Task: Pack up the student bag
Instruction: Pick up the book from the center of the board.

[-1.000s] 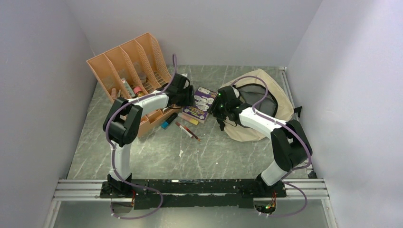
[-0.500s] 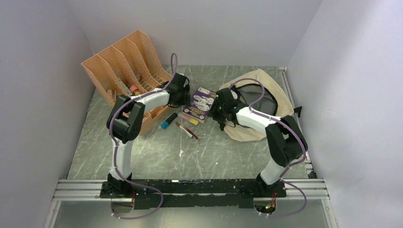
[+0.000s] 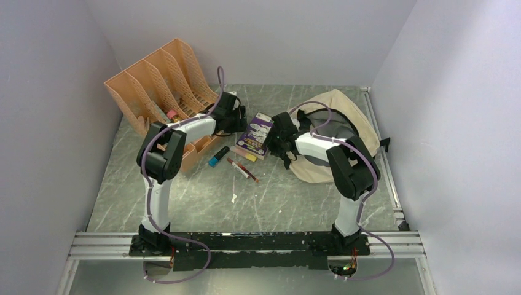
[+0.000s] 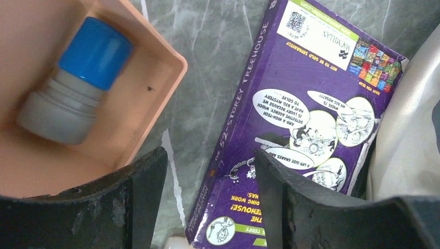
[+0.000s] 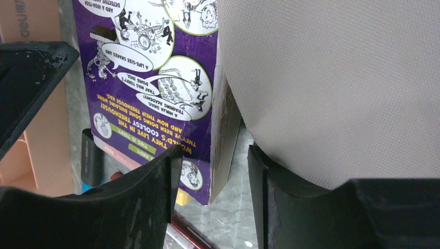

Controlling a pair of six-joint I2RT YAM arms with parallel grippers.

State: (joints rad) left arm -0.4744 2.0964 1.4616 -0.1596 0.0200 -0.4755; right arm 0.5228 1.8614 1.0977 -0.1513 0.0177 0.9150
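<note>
A fixed camera high over the near edge looks down on the whole counter [image 3: 203, 184]. The left wrist camera faces down, close above the purple book [image 4: 311, 119]. The right wrist camera looks down along its page edge, closer still. All three views share the book and the bag [image 3: 365, 126] beside it.

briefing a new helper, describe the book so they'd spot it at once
Start at the marble-pattern table, between the orange file organizer at the back left and the beige backpack on the right. The book sits there, right beside the backpack. It is purple, its cover full of white cartoon speech bubbles, unlike the thin pens next to it.
</note>
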